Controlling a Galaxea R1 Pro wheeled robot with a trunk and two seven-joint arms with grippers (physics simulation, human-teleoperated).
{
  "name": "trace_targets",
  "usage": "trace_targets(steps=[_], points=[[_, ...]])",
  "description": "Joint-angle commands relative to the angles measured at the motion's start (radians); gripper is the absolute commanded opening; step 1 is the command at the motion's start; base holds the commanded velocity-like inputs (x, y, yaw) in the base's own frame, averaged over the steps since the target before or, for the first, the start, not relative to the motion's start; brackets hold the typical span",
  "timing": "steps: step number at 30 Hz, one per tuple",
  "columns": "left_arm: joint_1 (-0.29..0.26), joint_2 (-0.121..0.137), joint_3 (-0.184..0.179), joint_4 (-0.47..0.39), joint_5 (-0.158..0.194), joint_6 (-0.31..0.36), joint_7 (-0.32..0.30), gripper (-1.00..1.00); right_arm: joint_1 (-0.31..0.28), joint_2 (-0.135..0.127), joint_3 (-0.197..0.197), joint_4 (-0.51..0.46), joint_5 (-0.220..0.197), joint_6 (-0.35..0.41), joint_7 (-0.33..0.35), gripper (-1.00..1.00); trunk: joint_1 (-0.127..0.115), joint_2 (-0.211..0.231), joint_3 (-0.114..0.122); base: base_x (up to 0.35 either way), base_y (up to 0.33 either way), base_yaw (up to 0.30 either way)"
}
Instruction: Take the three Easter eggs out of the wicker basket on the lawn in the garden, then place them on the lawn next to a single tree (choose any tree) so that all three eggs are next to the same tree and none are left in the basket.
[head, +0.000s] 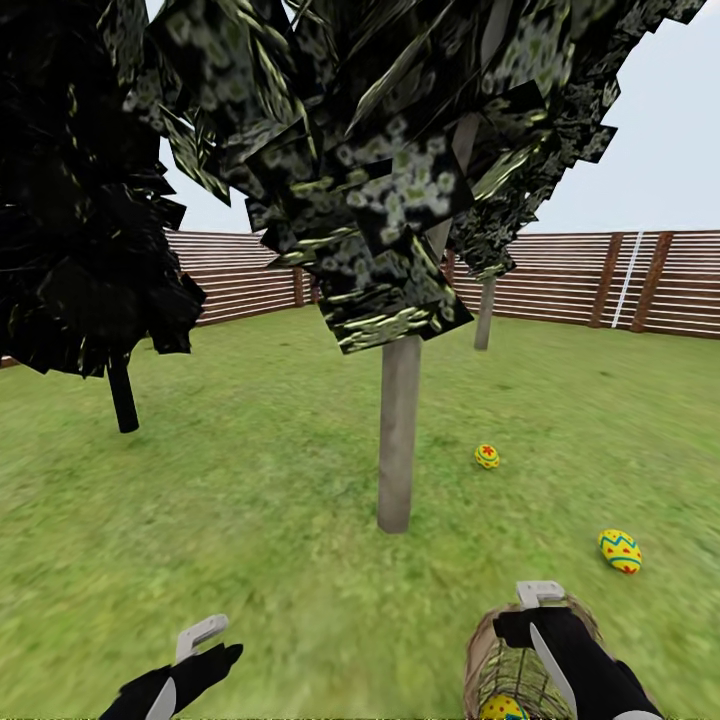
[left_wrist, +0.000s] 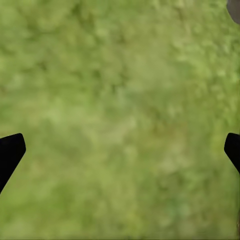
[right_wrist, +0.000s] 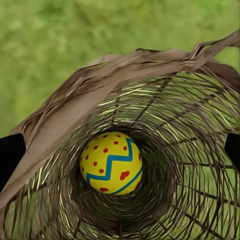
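The wicker basket (head: 483, 652) lies on the lawn (head: 250, 500) at the bottom right, in front of the pale-trunked tree (head: 396, 440). One yellow Easter egg (right_wrist: 111, 163) with a blue zigzag and red dots rests deep inside the basket (right_wrist: 90, 100); it peeks out in the head view too (head: 503, 708). My right gripper (head: 540, 622) hangs open over the basket mouth, nothing between its fingers. Two more eggs lie on the grass right of the trunk, one near (head: 620, 550), one farther (head: 487, 456). My left gripper (head: 205, 650) is open above bare grass (left_wrist: 120, 100).
A near-black tree with a thin black trunk (head: 123, 395) stands at the left. Another pale trunk (head: 485, 315) rises near the brown slat fence (head: 600, 280) at the back. Dark foliage (head: 380, 180) hangs low overhead.
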Motion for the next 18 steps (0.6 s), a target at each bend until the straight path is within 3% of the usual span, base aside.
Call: trace_targets(steps=[1, 9, 13, 18], points=[[-0.001, -0.001, 0.009, -0.002, -0.010, 0.005, -0.008, 1.00, 0.000, 0.000, 0.000, -0.002, 0.001, 0.006, -0.001, 1.00, 0.004, -0.008, -0.004, 0.003, 0.000, 0.000], [-0.001, -0.010, 0.009, -0.001, -0.012, 0.005, -0.008, 1.00, 0.000, -0.001, -0.001, -0.003, 0.001, 0.007, -0.001, 1.00, 0.034, -0.064, -0.029, 0.000, 0.000, 0.000], [-0.001, -0.014, 0.009, -0.001, -0.014, 0.005, -0.008, 1.00, 0.000, -0.028, -0.001, -0.003, -0.003, 0.009, -0.001, 1.00, 0.050, -0.092, -0.042, 0.000, 0.000, 0.000], [-0.001, -0.014, 0.009, -0.001, -0.014, 0.005, -0.008, 1.00, 0.000, -0.034, 0.000, -0.003, -0.004, 0.010, -0.001, 1.00, 0.069, -0.127, -0.058, 0.000, 0.000, 0.000]])
